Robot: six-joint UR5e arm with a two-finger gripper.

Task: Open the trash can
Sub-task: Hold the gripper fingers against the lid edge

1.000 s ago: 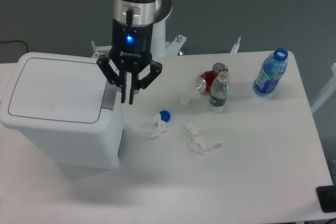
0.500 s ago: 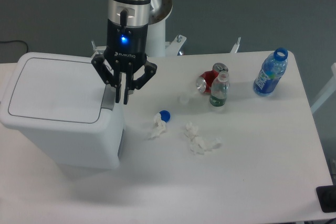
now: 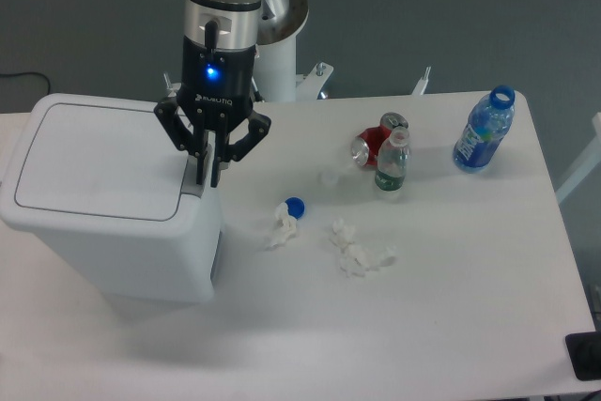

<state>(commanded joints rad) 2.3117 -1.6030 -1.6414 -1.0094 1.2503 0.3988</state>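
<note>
Hovering my fingers [image 3: 207, 178], slightly open and holding nothing, directly over the grey button strip [image 3: 194, 176] at the right edge of the trash can [image 3: 103, 199], lid still shut, on the bench's [image 3: 451, 260] left; the strip runs front-to-back. Bottle cap [image 3: 295, 205], tissues [image 3: 362, 253] and bottles lie well clear rightward

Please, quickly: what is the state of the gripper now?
Gripper: slightly open, holding nothing, fingers a little apart above the trash can's grey button strip.

Bright, even light; soft shadows, sl. blur
</note>
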